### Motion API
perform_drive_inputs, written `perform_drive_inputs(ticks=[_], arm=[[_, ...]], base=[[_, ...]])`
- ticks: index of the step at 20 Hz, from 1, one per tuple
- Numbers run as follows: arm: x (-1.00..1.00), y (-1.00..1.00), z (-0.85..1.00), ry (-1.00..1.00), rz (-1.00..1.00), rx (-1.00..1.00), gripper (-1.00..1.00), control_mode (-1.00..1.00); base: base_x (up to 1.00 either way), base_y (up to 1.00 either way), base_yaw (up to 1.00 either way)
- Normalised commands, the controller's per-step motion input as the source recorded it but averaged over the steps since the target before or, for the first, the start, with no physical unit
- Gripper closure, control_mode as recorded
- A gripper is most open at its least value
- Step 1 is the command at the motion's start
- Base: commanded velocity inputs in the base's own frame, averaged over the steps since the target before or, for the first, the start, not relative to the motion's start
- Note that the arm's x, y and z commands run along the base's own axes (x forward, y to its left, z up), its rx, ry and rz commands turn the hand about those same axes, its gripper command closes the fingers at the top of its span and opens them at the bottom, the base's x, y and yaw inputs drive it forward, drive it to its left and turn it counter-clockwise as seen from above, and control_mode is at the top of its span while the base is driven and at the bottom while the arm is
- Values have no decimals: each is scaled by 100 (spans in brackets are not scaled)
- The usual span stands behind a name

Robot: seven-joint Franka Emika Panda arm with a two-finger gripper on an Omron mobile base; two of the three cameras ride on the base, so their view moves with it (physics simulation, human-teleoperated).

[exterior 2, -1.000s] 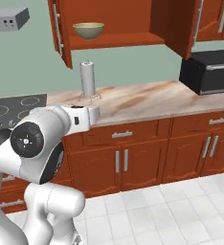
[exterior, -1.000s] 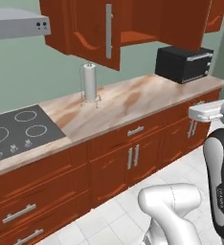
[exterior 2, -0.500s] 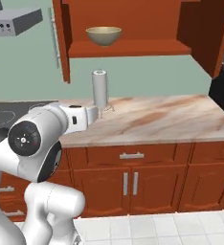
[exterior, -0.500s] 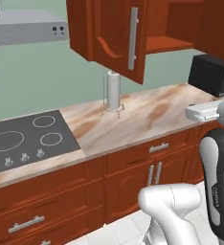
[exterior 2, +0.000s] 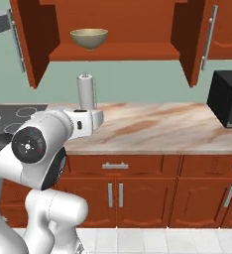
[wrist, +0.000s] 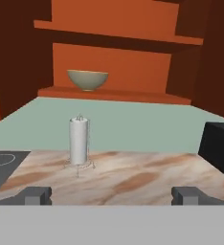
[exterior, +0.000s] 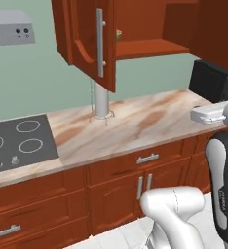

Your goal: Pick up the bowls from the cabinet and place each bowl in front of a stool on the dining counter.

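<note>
Driving has swung both base views until the open cabinet (exterior 2: 113, 30) faces the robot; nothing on the counter (exterior 2: 162, 126) has shifted. Nearest, the gripper (wrist: 111, 195) hangs empty, fingers wide apart. Farther off, the paper roll (wrist: 79, 141) stands right below the bowl (wrist: 87, 79) on the shelf, so a low reach could topple it, or nudge the bowl deeper.

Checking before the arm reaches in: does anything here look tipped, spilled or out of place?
Nothing stands out. The olive-tan bowl sits upright on the open cabinet shelf, the paper towel roll stands straight on the counter, and the gripper is open and empty.
</note>
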Motion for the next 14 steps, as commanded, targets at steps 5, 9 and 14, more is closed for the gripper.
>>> perform_drive_inputs(ticks=[5, 9, 14], arm=[[0, 0, 0, 0, 0, 0, -100, 100], [0, 0, 0, 0, 0, 0, -100, 100], [0, 0, 0, 0, 0, 0, -100, 100]], base=[[96, 0, 15], [88, -1, 22], [21, -36, 22]])
